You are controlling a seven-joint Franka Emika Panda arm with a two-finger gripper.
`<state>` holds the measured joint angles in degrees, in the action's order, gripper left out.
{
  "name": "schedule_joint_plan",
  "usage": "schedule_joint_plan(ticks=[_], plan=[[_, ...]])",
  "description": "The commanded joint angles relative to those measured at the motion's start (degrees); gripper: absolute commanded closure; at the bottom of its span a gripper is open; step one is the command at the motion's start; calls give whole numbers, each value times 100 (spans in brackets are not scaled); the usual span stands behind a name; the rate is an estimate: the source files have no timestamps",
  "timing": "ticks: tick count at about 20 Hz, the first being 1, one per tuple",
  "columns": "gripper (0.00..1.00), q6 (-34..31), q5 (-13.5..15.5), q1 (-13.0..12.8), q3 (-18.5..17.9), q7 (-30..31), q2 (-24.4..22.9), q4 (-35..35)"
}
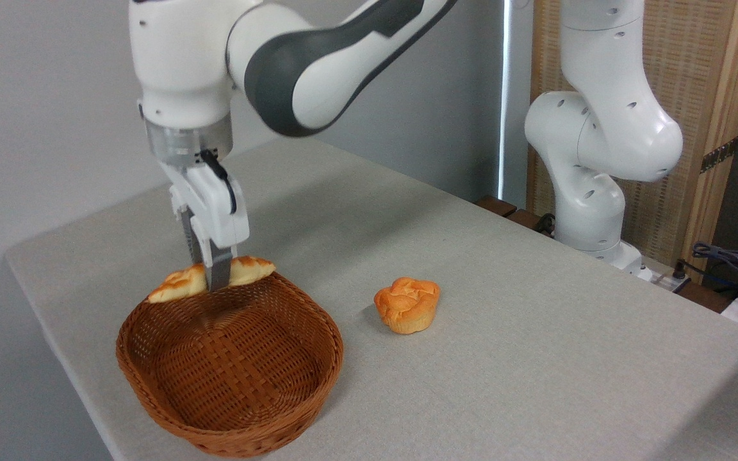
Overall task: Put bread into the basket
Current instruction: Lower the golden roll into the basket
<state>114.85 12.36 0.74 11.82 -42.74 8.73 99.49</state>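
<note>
— Where's the braided loaf (180,283)?
— Clamped mid-length in the gripper (213,276), jaws clenched on it, just above the wicker basket's (318,378) far rim.
— Anything hidden?
— The near finger covers its middle; the loaf hides part of the rim.
— Its look?
— Golden-yellow, browned ridges, pointed ends, roughly level.

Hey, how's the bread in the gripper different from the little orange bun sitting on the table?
The bread is long, flat and pointed at the ends; the bun is small, round and muffin-shaped. The bread is pale golden-yellow with browned ridges; the bun is deeper orange. The bread is clamped in the gripper at the basket's far rim; the bun rests free on the table, right of the basket. Both are glossy baked goods.
</note>
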Motion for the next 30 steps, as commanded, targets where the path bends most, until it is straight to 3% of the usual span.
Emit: schedule_joint_plan(ticks=[1,3,5,10,26,30], plan=[[63,160,642,-57,-39,196,269,-140],[60,239,688,-57,-39,205,340,-140],[44,239,741,-48,-39,222,384,-140],[44,266,759,-48,-48,196,419,-149],[11,90,838,-13,-312,222,296,-457],[8,81,820,-13,-312,222,287,-457]])
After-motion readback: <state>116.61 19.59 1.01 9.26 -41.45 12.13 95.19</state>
